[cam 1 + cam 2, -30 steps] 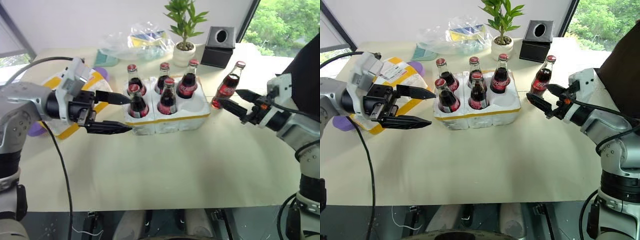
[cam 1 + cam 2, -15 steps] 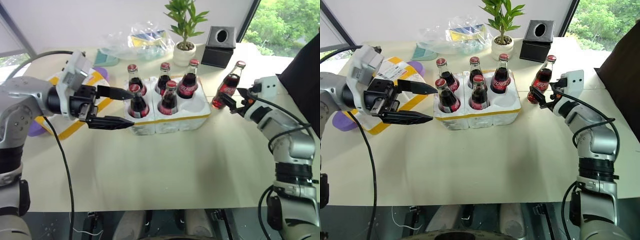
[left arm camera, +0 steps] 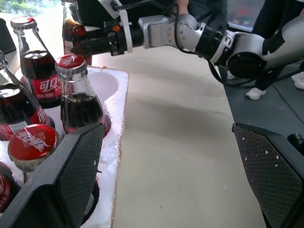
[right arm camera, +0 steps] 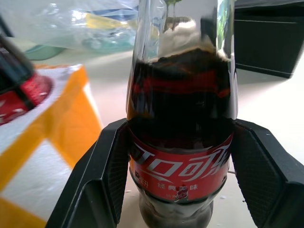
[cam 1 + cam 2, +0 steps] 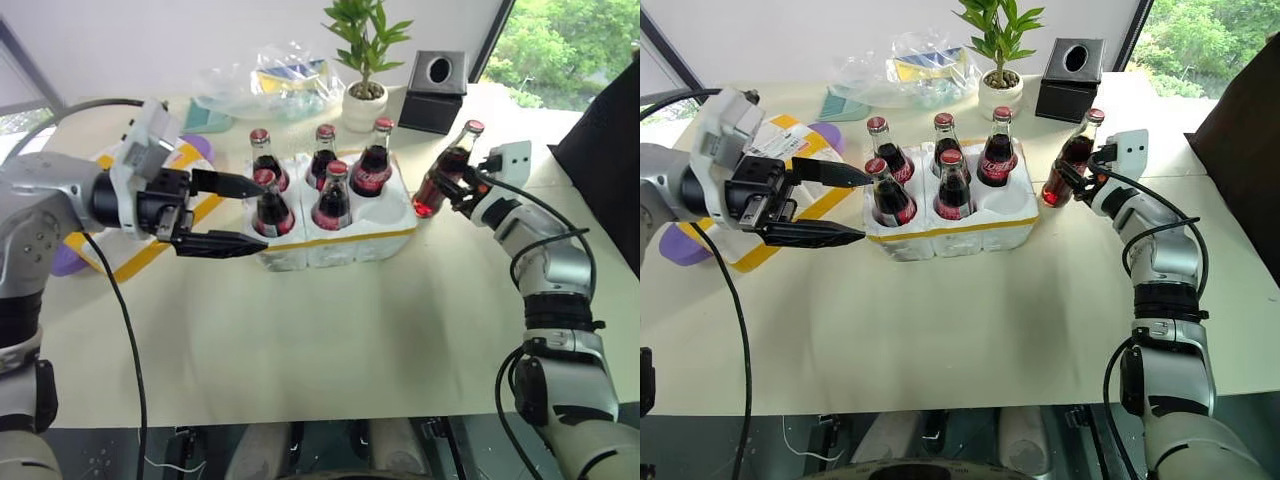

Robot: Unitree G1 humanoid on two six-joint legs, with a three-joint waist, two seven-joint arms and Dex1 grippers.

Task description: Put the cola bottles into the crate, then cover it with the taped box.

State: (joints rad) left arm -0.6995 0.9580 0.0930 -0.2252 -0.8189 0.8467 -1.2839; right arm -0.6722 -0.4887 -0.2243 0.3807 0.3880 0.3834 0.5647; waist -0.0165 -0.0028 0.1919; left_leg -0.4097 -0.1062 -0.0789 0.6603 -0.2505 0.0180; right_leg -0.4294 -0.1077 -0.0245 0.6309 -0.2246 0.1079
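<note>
A: Crate (image 5: 340, 232) at mid-table, five cola bottles (image 5: 329, 196) seated; left gripper (image 5: 232, 214) beside it, spread wide, empty

B: Right gripper (image 5: 1072, 178) newly clamped on sixth bottle (image 5: 1067, 164), now tilted just right of crate; ready for last well

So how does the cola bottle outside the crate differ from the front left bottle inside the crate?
The outside bottle stands on the table beside the crate and leans; the front left bottle sits upright in a well. The right end effector is shut on the outside bottle; the front left bottle is free. Both have red caps, red labels and dark cola.
</note>
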